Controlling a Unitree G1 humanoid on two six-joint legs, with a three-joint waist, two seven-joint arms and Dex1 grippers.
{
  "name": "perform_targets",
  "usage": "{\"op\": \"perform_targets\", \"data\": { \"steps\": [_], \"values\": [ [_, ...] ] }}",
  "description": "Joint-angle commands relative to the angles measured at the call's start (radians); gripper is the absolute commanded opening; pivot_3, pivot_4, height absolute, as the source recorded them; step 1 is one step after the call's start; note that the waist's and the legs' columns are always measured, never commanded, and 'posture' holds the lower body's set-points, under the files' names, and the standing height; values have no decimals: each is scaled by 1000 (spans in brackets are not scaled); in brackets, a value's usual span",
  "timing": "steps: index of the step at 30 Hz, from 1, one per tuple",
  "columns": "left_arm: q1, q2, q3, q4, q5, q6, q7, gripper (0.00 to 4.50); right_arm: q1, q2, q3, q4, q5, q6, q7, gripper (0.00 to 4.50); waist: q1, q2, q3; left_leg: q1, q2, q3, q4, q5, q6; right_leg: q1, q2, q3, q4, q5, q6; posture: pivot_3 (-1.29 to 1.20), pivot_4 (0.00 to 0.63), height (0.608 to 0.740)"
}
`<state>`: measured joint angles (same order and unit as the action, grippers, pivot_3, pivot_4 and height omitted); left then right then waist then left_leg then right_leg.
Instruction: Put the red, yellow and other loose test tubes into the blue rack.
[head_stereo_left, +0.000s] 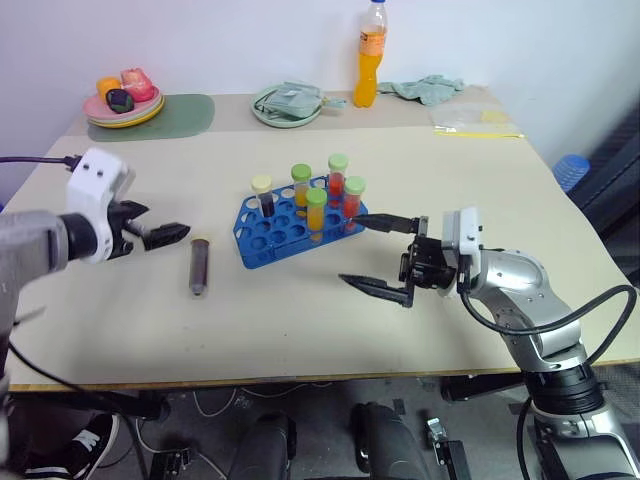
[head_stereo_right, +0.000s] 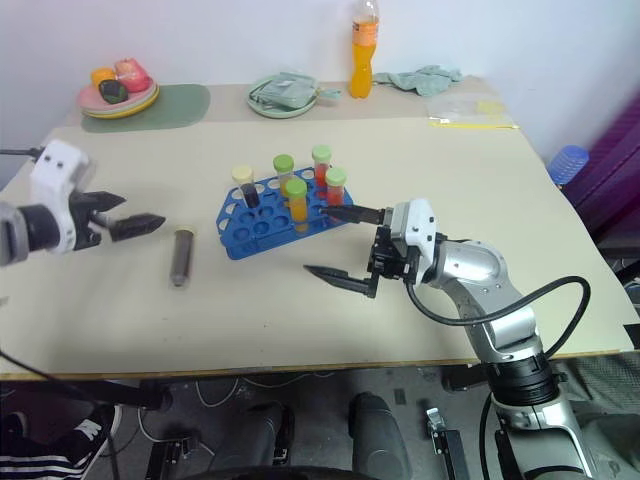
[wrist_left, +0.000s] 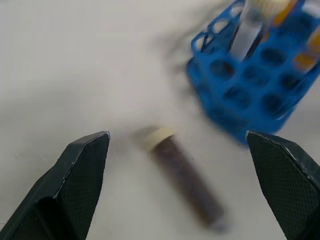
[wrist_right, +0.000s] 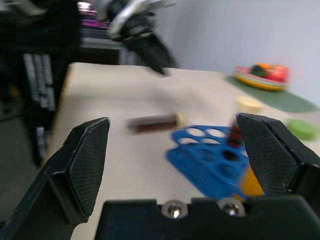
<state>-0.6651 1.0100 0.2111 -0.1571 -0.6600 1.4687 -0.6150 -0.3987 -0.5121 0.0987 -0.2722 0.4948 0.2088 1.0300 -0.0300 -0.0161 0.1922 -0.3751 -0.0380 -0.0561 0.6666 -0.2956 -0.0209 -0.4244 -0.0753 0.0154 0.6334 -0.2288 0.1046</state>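
One beige table (head_stereo_left: 300, 330) carries everything. The blue rack (head_stereo_left: 290, 225) is around its middle, five capped tubes standing in it. My right gripper (head_stereo_left: 385, 255) hangs just beside the rack's right end, jaws spread, empty. My left gripper (head_stereo_left: 165, 236) is released too, over the left edge. A dark tube (head_stereo_left: 199, 265) lies flat between it and the rack.

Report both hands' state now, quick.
Left hand: open, holding nothing, just left of the dark brown tube lying on the table.
Right hand: open, holding nothing, beside the bright blue plastic rack.
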Motion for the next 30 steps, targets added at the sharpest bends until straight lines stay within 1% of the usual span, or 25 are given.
{"op": "perform_targets", "data": {
  "steps": [1,4,7,8,12,17,19,22,25,28,30],
  "values": [
    [-94,12,-88,132,-26,134,2,4500,-20,27,8,-19,0,-21,-6,4480,-8,0,0,0,0,0,0,0,0,-1,0,0,0,0,0,0,150,740],
    [-187,62,-251,258,-48,146,-39,4500,-11,41,14,-13,-15,-33,-11,4480,-12,0,0,0,0,0,0,0,0,-2,1,1,1,0,0,0,150,740],
    [-300,86,-418,377,-14,146,-110,4500,1,40,8,-6,-22,-43,-8,4480,-10,0,0,-1,0,-1,0,1,-1,-2,1,1,1,0,0,0,150,740],
    [-334,86,-457,414,3,145,-133,4500,3,41,8,-6,-23,-43,-9,4480,-10,0,0,-1,0,0,0,1,-1,-2,1,1,1,0,0,0,150,740],
    [-466,34,-606,657,83,107,-233,4500,3,43,11,-4,-29,-50,-8,4480,-8,0,0,-1,-1,0,0,1,-1,-2,1,1,1,0,0,0,150,740],
    [-561,-43,-816,911,254,-79,-436,4500,-11,54,6,-5,-32,-38,-24,4480,-8,0,0,-2,-1,1,0,1,-1,-2,1,1,1,0,0,0,150,740],
    [-585,-70,-862,980,309,-119,-502,4500,-8,51,8,-7,-39,-42,-21,4480,-10,-1,0,-2,-1,1,0,1,-1,-3,1,1,0,0,0,0,150,740],
    [-615,-119,-889,1078,365,-142,-581,4500,-4,48,7,-8,-44,-43,-24,4480,-10,-1,0,-5,-1,1,0,1,-1,-5,1,1,0,0,0,0,150,740],
    [-619,-168,-898,1137,410,-145,-638,4500,1,51,8,-15,-48,-43,-32,4480,-10,-1,0,-6,-1,1,1,1,-1,-5,1,0,0,0,0,0,150,740],
    [-623,-208,-886,1189,454,-158,-661,4500,7,53,11,-27,-50,-40,-39,4480,-10,-1,1,-6,-1,0,1,1,-1,-5,1,0,0,0,0,0,150,740],
    [-623,-228,-870,1225,480,-170,-661,3956,11,53,12,-28,-55,-43,-43,4500,-10,-1,1,-6,-1,0,1,1,-1,-5,1,0,0,0,0,0,150,740]
  ]
}}
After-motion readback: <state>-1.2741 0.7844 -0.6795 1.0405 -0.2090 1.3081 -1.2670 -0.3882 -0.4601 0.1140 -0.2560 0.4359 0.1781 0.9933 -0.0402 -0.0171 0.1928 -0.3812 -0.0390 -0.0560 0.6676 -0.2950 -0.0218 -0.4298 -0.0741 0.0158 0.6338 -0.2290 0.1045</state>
